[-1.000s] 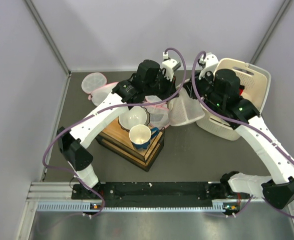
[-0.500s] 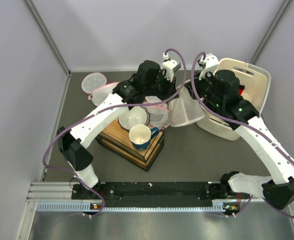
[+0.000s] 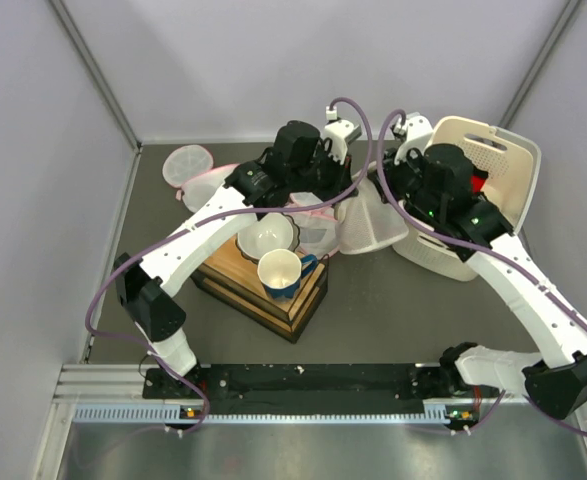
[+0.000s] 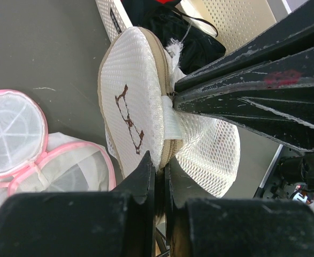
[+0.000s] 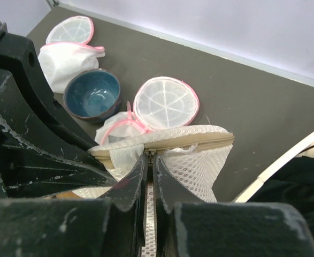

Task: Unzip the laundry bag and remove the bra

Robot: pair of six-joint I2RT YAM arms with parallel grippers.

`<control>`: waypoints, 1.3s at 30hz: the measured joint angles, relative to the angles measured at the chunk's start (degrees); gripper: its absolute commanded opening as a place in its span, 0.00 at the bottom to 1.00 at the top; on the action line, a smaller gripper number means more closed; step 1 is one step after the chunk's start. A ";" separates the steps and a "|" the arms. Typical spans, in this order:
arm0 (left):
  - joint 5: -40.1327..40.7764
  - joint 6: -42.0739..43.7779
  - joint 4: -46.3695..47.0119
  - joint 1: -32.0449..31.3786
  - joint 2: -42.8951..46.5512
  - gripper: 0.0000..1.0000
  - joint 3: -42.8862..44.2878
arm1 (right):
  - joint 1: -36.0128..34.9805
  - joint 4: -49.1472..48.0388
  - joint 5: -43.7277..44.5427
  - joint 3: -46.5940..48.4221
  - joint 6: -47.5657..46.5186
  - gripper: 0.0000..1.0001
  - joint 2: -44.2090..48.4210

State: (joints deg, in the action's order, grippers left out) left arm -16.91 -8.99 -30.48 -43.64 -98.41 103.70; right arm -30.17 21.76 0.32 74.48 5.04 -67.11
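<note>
The white mesh laundry bag (image 3: 375, 226) hangs between both grippers beside the cream basket. My left gripper (image 4: 161, 160) is shut on the bag's tan zipper seam (image 4: 167, 80) from below. My right gripper (image 5: 150, 156) is shut on the same zipper line next to a white fabric tab (image 5: 125, 155). The zipper looks closed along its visible length. A thin dark reddish hanger design is marked on the bag's outside (image 4: 130, 69). A small red patch (image 3: 482, 183) shows inside the basket; I cannot tell whether it is the bra.
The cream perforated basket (image 3: 493, 150) stands at the right with dark clothes (image 4: 183, 37) in it. Pink-trimmed mesh bags (image 3: 185, 165) lie at the back left, also under the bag (image 5: 165, 101). A blue bowl (image 5: 92, 93) stands nearby. A wooden box (image 3: 263, 285) carries a white bowl and cup.
The right wrist has shifted slightly to the left. The left gripper still holds the bag as before, and the right has just closed on it.
</note>
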 measured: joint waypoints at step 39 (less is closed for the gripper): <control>-4.17 3.06 0.74 -0.17 4.85 0.00 -4.61 | 15.72 0.63 -14.47 -7.74 4.02 0.00 5.38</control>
State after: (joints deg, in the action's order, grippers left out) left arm -21.08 -5.93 -29.74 -43.81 -93.56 99.09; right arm -14.46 22.39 -14.15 66.74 9.06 -61.73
